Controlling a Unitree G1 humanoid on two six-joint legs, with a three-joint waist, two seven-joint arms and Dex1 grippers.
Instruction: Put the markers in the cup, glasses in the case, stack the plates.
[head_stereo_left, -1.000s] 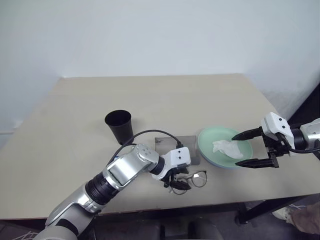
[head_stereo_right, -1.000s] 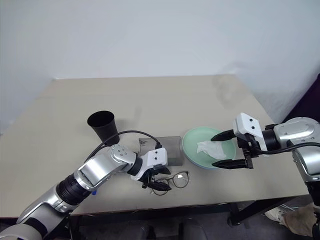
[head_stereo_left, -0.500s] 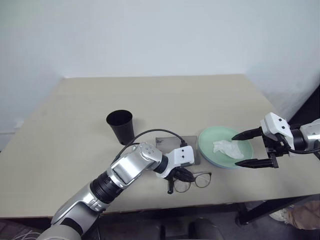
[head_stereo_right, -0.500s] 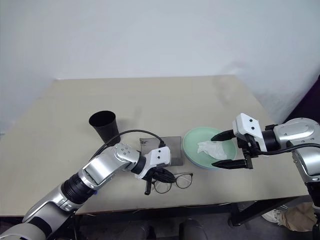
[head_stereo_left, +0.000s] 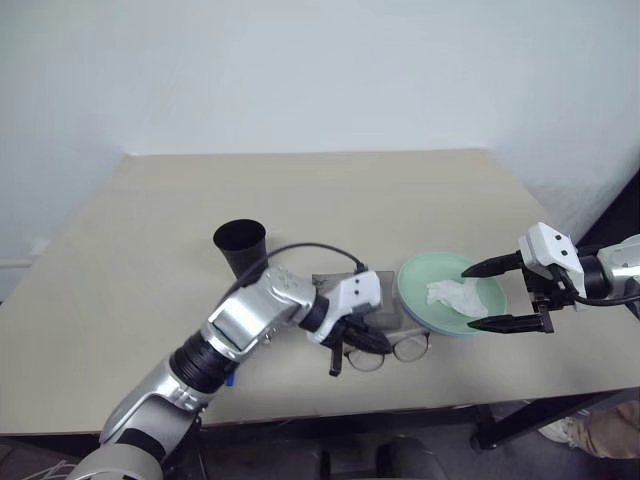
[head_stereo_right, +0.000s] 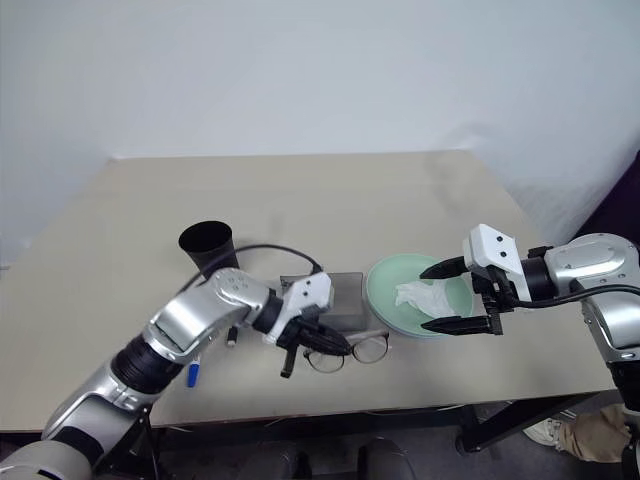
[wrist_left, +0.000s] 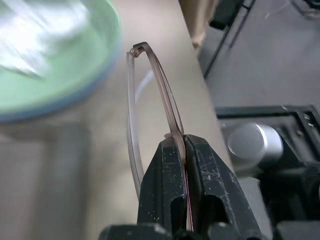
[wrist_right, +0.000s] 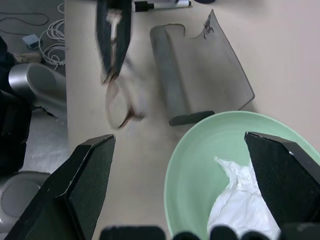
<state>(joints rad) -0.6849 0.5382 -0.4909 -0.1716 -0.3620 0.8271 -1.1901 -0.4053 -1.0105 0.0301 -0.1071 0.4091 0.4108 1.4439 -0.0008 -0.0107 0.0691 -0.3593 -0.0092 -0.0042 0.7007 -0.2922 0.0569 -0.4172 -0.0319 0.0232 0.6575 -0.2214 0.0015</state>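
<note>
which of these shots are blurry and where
Left wrist view: the green plate and tissue are out of focus, while the left gripper and the glasses are crisp. Right wrist view: the glasses smear with motion blur.

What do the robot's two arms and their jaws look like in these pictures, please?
Both arms are silver-grey metal tubes with black ribbed joint sections. Each wrist carries a white boxy block, and a black cable loops over the left one. The left gripper and right gripper each end in two slim black tapered jaws; the left pair shows scuffed, scratched surfaces in its wrist view.
</note>
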